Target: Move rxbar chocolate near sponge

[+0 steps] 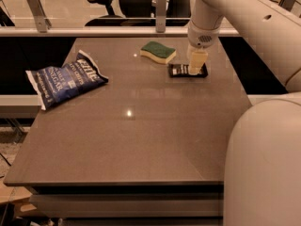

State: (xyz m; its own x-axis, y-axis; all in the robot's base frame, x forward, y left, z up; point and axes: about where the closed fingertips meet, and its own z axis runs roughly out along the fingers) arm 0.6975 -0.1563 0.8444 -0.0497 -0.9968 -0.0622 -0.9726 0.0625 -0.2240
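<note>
The rxbar chocolate, a small flat black wrapper with white lettering, sits level on the far right part of the table, just right of and slightly nearer than the sponge. The sponge has a green top and a pale yellow base, and a small gap separates it from the bar. My gripper comes straight down from the white arm and is open over the right half of the bar, hiding part of it.
A big dark-blue chip bag lies at the left of the grey table. The robot's white body fills the lower right. A railing and office chairs stand behind the table's far edge.
</note>
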